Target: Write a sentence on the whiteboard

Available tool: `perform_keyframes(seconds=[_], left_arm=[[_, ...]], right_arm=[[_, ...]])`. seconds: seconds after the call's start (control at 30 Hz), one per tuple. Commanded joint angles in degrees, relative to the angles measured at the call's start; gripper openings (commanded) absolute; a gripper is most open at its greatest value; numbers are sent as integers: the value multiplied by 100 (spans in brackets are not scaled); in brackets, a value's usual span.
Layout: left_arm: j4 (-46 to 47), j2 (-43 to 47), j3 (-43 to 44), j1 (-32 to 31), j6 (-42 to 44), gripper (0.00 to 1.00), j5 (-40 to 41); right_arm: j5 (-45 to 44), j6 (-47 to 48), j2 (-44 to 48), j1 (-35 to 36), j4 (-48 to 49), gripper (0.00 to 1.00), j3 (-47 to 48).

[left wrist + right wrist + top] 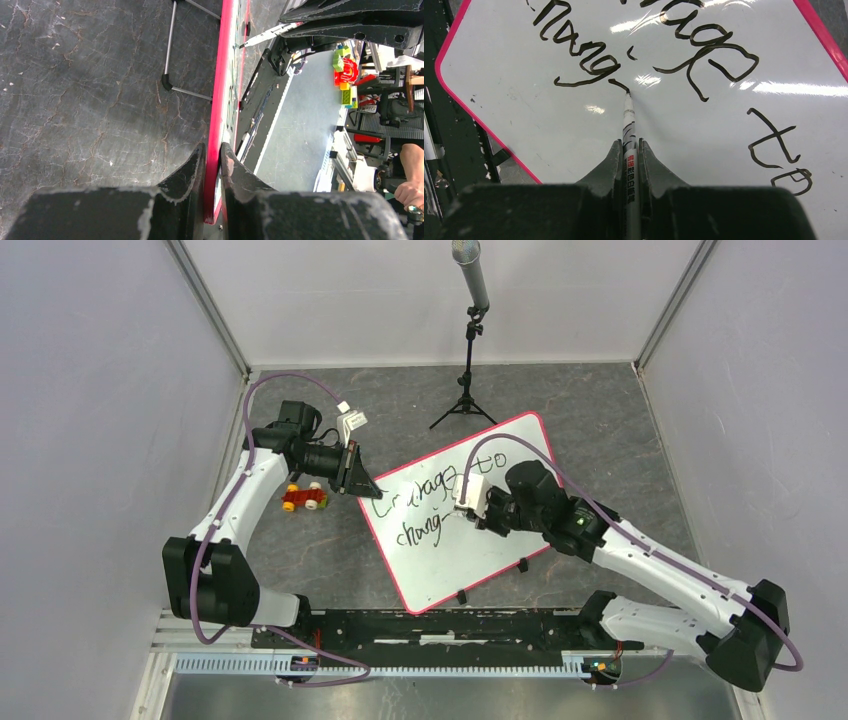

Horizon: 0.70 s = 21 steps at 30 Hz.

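One marker [628, 107] (right gripper [629, 145] pinching it) touches the whiteboard [549, 125]

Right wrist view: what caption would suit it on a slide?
Right gripper pinches a marker, tip touching the whiteboard at the end of the unfinished sentence.

The left arm [232, 510] reaches forward and bends inward; the left gripper [213, 150] pinches the whiteboard [220, 75] rim between near-closed fingers. The right arm [650, 562] stretches leftward, with the right gripper [628, 146] clamped on a marker [628, 112].
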State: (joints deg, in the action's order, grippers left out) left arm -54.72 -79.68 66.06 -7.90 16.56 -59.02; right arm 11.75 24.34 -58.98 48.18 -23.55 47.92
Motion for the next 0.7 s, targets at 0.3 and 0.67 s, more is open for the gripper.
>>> perform_keyframes(seconds=[0.3,0.67], left_arm=[[146,-23,100,-177,16,2,286],[148,-42,117,-185,25,2,295]], right_arm=[[169,36,-237,-59,130,0,246],[327,49,-234,-30,73,0,5]])
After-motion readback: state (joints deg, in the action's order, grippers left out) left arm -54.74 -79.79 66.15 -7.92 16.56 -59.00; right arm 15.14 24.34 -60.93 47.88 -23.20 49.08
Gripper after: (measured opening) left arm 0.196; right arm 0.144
